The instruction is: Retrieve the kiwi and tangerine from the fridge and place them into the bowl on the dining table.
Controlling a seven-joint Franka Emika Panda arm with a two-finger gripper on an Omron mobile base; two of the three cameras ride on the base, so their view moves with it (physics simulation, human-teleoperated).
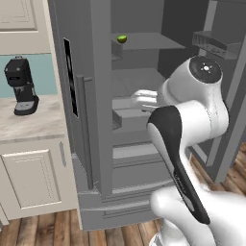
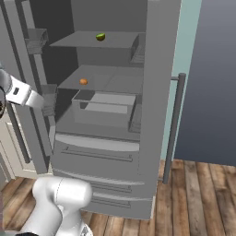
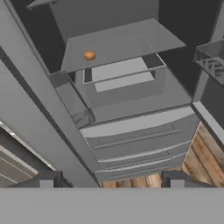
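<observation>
A: Left base view first. What's there?

B: The fridge [image 1: 96, 96] stands with both doors swung open. The kiwi [image 1: 122, 39] sits on the top shelf, at about twelve o'clock in the picture, near the shelf's middle. The white arm [image 1: 192, 120] rises from five o'clock and reaches toward the open compartment. At nine o'clock a black coffee machine [image 1: 21, 85] stands on the counter [image 1: 29, 125] beside the fridge.

A: And the right base view?

B: The kiwi [image 2: 100, 37] lies on the top shelf at twelve o'clock. The tangerine [image 2: 83, 81] rests on the shelf below, toward ten o'clock from the picture's middle, well apart from the kiwi. Beneath that shelf is a grey drawer bin [image 2: 103, 110]. The fridge's right door, with its long bar handle [image 2: 173, 124], stands open at three o'clock.

A: The hand view?

B: The gripper [image 3: 111, 181] shows its two dark tips at six o'clock, set far apart with nothing between them, so the jaws stand wide and empty. The tangerine [image 3: 89, 55] lies at eleven o'clock on the middle shelf, well away from the tips. Below it are the drawer bin and the fridge's lower drawers, with wooden floor [image 3: 205, 153] at four o'clock.
</observation>
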